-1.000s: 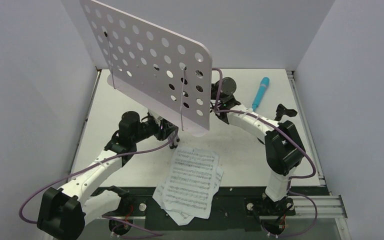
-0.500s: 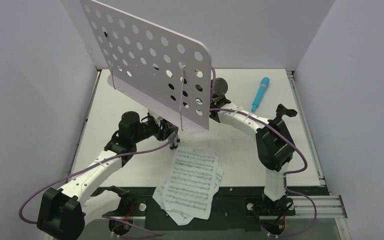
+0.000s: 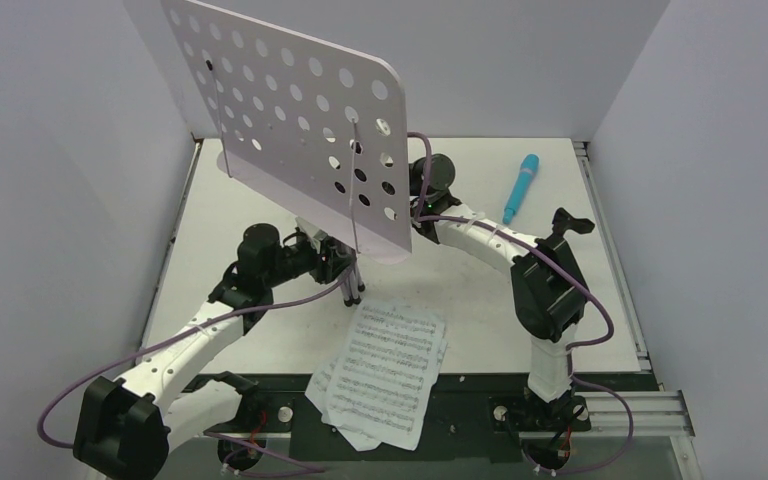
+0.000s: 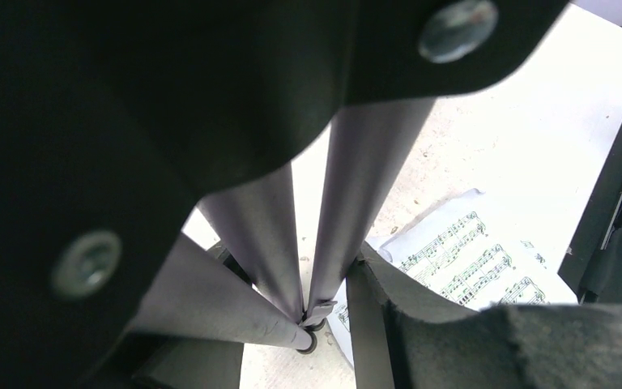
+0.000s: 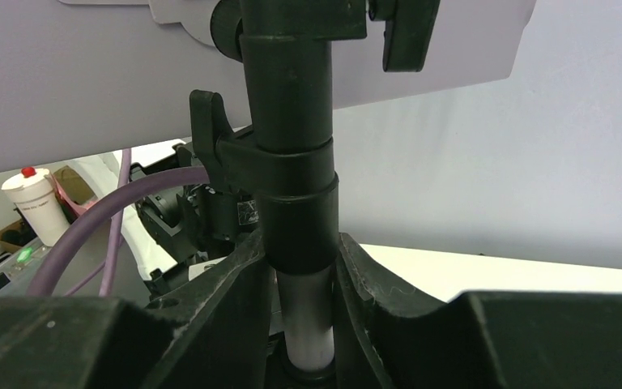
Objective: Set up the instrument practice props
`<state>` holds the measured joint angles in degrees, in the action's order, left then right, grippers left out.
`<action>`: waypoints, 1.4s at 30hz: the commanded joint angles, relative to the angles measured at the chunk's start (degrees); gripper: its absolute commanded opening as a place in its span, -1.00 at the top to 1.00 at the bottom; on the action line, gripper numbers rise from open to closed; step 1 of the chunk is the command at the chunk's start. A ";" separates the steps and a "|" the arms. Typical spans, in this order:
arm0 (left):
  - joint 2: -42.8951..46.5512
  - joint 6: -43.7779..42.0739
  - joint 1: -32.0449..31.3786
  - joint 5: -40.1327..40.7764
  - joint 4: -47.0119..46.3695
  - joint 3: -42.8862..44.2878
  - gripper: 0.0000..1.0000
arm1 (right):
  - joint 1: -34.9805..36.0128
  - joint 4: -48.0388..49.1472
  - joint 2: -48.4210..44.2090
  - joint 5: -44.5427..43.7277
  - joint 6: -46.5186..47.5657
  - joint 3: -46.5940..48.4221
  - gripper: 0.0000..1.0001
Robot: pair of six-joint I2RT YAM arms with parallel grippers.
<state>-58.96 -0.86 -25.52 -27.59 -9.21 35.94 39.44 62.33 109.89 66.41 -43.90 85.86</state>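
The lilac music stand's perforated desk (image 3: 290, 130) hangs tilted over the table's middle, and its legs (image 3: 353, 285) are folded together. My left gripper (image 3: 343, 266) is shut on those legs (image 4: 279, 235), which fill the space between its fingers (image 4: 372, 324). My right gripper (image 5: 300, 259) is shut on the stand's post, its fingers pressed against both sides of the black collar (image 5: 291, 219); in the top view the desk hides it. The sheet-music pages (image 3: 385, 370) lie by the near edge. The turquoise microphone (image 3: 521, 188) lies at the back right.
A small black clip piece (image 3: 572, 222) sits just behind the right arm's elbow (image 3: 550, 290). Grey walls close in the left, back and right. The pages overhang the black strip (image 3: 470, 400) at the near edge. A metal rail (image 3: 650, 410) runs at the near right.
My right gripper moved in behind the desk and closed on the stand's post. The desk swung a little to the left. The left gripper kept its hold on the legs.
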 commanded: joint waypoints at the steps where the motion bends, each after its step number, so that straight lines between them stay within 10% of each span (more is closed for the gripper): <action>1: 4.78 -1.45 0.38 1.57 -12.65 2.34 1.00 | 0.19 -1.20 -2.66 -0.10 2.93 1.94 0.89; 4: 5.92 -1.60 0.54 3.76 -13.03 1.57 0.77 | -0.05 -3.77 -4.21 -1.74 6.78 1.13 0.89; 10: 8.36 -1.24 0.81 8.48 -14.26 0.12 -0.41 | -0.57 -6.84 -7.10 -3.52 12.02 -0.27 0.89; 15: 10.86 0.03 0.99 13.17 -16.15 -1.69 -0.83 | -1.55 -8.19 -8.90 -5.53 15.24 -2.01 0.89; 42: 12.33 7.12 -0.15 8.15 -20.03 -9.02 -0.38 | -4.60 -2.53 -12.13 -7.68 12.99 -3.03 0.89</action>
<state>-45.28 6.37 -25.12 -17.52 -24.34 26.74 34.22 51.59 103.92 57.41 -31.73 80.75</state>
